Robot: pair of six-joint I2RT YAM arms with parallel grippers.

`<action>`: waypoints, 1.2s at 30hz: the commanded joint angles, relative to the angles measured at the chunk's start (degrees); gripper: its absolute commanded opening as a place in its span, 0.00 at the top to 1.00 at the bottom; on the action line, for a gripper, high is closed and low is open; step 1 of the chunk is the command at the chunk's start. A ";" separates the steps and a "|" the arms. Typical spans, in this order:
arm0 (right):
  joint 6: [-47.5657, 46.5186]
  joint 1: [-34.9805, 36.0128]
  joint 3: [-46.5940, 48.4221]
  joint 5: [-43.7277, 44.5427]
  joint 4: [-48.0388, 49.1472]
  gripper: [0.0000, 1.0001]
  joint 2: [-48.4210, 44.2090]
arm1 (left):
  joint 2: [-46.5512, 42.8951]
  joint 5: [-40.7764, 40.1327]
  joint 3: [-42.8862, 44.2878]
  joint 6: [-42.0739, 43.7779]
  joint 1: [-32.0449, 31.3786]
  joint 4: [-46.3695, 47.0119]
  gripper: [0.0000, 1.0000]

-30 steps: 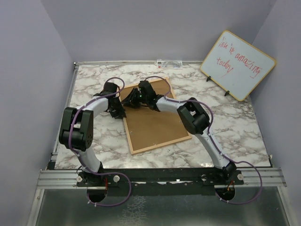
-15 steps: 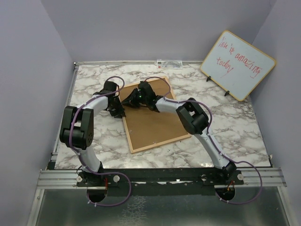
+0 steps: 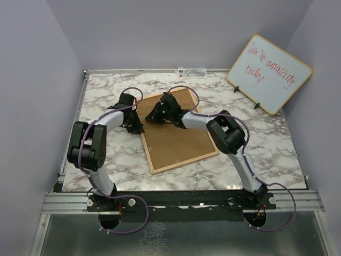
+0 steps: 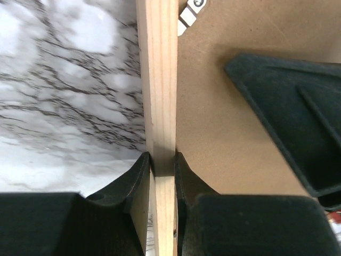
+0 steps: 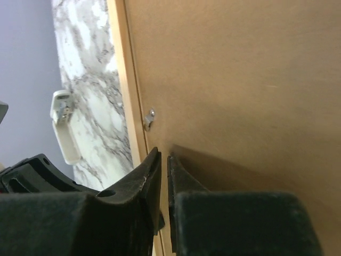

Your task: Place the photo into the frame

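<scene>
The left gripper (image 4: pixel 162 162) is clamped on the frame (image 3: pixel 181 164). Its two fingers (image 4: pixel 139 176) press either side of the pale wooden rail, which runs straight up the left wrist view toward 12 o'clock. In the top view this grip sits on the frame's 9 o'clock side, about midway along it.

The right gripper (image 5: pixel 160 160) has its jaws drawn nearly together, with only a thin dark slit between them. Its fingertips rest on the backing board (image 5: pixel 240 80) just inside the rail. A small metal tab (image 5: pixel 149 118) lies just beyond them, toward 12 o'clock in the right wrist view. I cannot tell whether anything is pinched in the slit. In the top view this gripper is over the frame's far end, at about 11 o'clock of the board.

The frame lies flat and face down in the middle of the marble bench (image 3: pixel 106 154), turned a little anticlockwise. Plain brown board fills it, and thin light wood edges it all round.

A whiteboard (image 3: pixel 269 74) with red writing leans at the bench's 2 o'clock corner. A small label strip (image 3: pixel 191 71) lies at 12 o'clock on the far edge.
</scene>
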 commanded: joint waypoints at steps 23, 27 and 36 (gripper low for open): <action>-15.77 -4.03 -16.46 -5.26 -14.78 0.72 -22.48 | -13.53 -0.04 -5.86 0.14 -5.99 -3.60 0.32; -18.11 -2.69 -14.06 -4.70 -16.35 0.69 -20.21 | -11.94 0.66 -2.65 1.13 -0.38 -2.48 0.29; -27.14 0.56 -7.55 2.44 -21.36 0.70 -14.96 | 0.52 4.09 5.05 1.06 4.31 2.39 0.43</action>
